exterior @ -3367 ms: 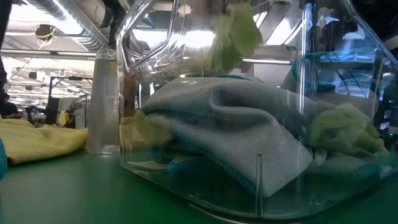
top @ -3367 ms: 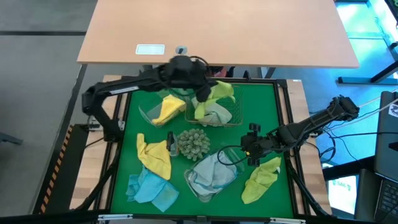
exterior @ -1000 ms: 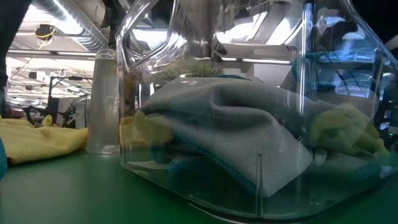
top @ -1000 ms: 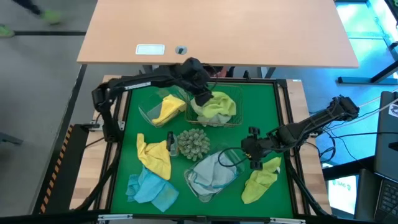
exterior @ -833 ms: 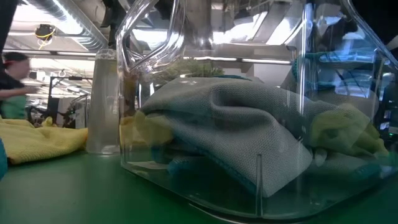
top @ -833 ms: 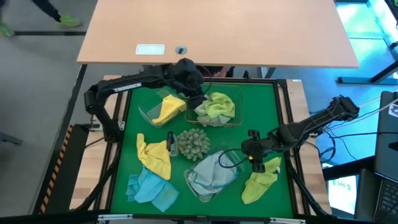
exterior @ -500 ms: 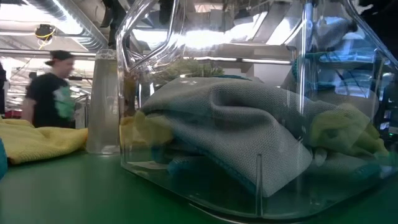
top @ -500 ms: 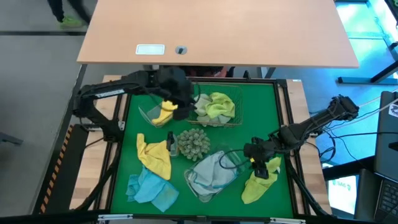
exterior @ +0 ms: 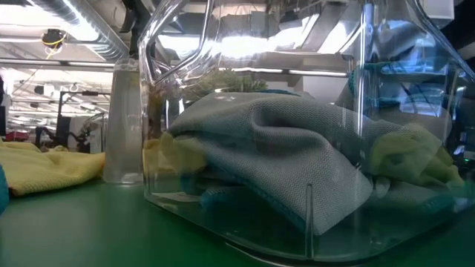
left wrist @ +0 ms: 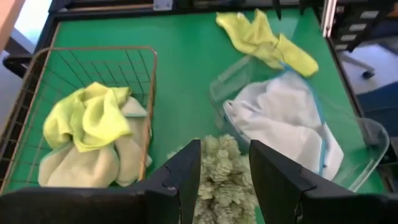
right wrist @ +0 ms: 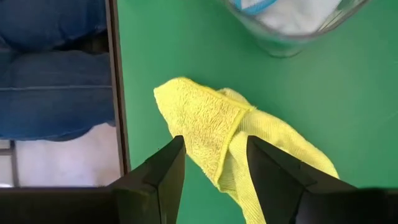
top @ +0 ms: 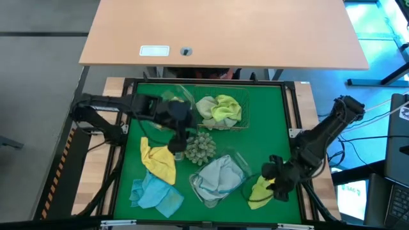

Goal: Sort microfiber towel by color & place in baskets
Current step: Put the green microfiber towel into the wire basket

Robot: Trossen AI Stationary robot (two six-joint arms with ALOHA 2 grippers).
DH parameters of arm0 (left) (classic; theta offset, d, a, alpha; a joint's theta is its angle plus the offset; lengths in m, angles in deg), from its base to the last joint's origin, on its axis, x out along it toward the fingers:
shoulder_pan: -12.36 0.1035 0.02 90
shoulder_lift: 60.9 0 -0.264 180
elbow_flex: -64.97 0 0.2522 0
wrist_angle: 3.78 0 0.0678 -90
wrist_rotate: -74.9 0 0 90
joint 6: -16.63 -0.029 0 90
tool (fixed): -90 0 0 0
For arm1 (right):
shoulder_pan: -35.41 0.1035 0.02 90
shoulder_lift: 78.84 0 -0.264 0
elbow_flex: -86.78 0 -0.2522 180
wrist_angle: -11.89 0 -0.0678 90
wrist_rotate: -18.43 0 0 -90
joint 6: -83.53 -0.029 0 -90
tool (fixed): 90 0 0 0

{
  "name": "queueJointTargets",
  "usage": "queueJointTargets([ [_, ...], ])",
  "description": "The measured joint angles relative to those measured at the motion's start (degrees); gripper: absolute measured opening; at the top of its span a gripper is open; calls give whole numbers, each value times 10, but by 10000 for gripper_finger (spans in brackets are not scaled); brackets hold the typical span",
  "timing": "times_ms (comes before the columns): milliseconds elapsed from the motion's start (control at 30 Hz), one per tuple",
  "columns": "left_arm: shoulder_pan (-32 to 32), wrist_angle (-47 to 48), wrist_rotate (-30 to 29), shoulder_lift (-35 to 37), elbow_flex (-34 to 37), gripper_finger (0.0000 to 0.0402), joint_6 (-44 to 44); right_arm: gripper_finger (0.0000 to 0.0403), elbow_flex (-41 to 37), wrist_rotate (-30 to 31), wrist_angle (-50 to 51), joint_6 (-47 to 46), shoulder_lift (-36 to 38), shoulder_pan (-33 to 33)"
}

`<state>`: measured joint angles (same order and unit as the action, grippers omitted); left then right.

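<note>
**A:** Where does the sort stand across the green table (top: 255, 121)?

**B:** Partly done, I'd say. The wire-mesh basket (top: 238, 119) at the far side holds pale lime cloths (top: 222, 108). The near clear tub (top: 238, 158) holds light blue cloths (top: 217, 176). The far-left clear tub (top: 176, 94) is mostly hidden under the left arm, so I can't tell what is in it.

**A:** And what lies loose?

**B:** A yellow cloth (top: 160, 161) and a blue cloth (top: 153, 193) at the near left, and a lime cloth (top: 259, 190) at the near right, just beside the blue tub. The spiky ball (top: 200, 147) sits mid-table, between the baskets.

**A:** Which gripper is working?

**B:** The right gripper (top: 278, 185) hangs directly over that near-right lime cloth (right wrist: 239, 146), fingers spread and empty, a raised fold lying between them. It looks like the start of a pick.

**A:** The left?

**B:** The left gripper (top: 181, 135) hovers near the ball, also spread and holding nothing.

**A:** So the next move?

**B:** Probably drop the right gripper onto the fold, pinch it, then carry it to whichever basket takes lime, most likely the wire-mesh one. That is well away, so a hand-off may suit.
</note>
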<state>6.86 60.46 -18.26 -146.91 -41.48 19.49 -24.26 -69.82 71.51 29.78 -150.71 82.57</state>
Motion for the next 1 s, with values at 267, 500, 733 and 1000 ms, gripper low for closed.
queueJointTargets([
  [267, -80, -26, -87, 81, 116, 130, 84, 172, 0, 23, -27, -19, -63, 44],
  [500, -139, -136, -141, 185, 277, 130, 152, 172, 0, 33, -43, -20, -129, 42],
  [733, -178, -204, -145, 235, 367, 130, 178, 172, 0, 33, -38, -19, -188, 42],
  [1000, -233, -251, -174, 246, 411, 130, 192, 172, 1, 33, -39, -19, -258, 42],
])
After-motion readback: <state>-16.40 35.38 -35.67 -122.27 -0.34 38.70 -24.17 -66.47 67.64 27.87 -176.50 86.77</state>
